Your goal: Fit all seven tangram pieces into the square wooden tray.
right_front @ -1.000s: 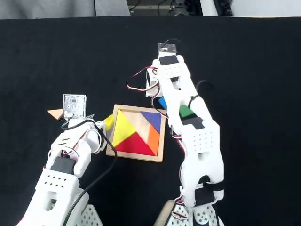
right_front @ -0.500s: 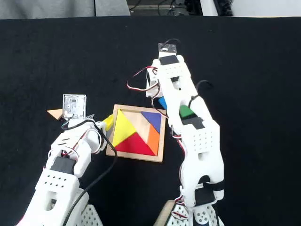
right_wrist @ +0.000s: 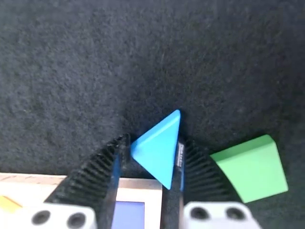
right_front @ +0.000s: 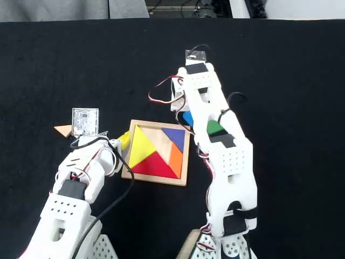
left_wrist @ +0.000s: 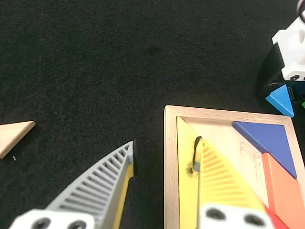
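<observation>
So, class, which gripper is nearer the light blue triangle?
Right. The right gripper has its fingers on both sides of the light blue triangle, just outside a corner of the tray. The left gripper sits open across the tray's opposite wall, well away from it.

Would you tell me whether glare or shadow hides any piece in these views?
High view: no glare on the tray, lit evenly. Left wrist view: yellow triangle matte, no glare. Right wrist view: blue triangle evenly lit in the right gripper.
</observation>
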`<state>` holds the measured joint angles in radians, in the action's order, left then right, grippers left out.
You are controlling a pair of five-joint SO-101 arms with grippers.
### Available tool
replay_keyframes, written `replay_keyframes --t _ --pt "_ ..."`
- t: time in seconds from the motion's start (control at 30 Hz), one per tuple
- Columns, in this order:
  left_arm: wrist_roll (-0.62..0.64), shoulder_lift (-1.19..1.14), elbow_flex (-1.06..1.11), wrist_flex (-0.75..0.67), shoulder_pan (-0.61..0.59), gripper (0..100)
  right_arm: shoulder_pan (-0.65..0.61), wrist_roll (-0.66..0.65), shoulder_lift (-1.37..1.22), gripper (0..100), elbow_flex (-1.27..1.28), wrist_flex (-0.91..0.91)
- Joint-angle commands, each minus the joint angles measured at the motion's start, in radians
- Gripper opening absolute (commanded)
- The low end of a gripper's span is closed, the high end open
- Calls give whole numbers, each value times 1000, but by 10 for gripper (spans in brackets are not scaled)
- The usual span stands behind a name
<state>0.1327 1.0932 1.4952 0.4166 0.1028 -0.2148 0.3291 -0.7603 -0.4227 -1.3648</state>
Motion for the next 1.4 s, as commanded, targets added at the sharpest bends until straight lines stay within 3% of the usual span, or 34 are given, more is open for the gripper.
replay_keyframes --t 0.0,0.13,0.3,0.4,0.6,0.8,1.0,1.2,1.37 --pt "-6 12 -2 -9 7 209 2 -28 15 93 -59 -21" --pt "-6 12 -2 -9 7 209 -21 -236 90 92 -179 -133" --pt "-6 12 -2 -9 7 209 -123 -674 134 92 -272 -281" --pt "-9 14 -4 -9 -8 209 -187 -832 133 92 -282 -310" --pt "-12 15 -7 2 -240 209 -285 -936 133 93 -278 -325" --pt "-72 15 -65 209 -424 209 -344 -1007 128 95 -202 -341" --pt "-132 15 -68 275 -453 209 -373 -1030 131 96 -77 -203" --pt "-132 15 -65 270 -446 209 -371 -1005 133 183 -59 -178" --pt "-132 15 -65 270 -446 209 -371 -1008 140 186 -65 -176"
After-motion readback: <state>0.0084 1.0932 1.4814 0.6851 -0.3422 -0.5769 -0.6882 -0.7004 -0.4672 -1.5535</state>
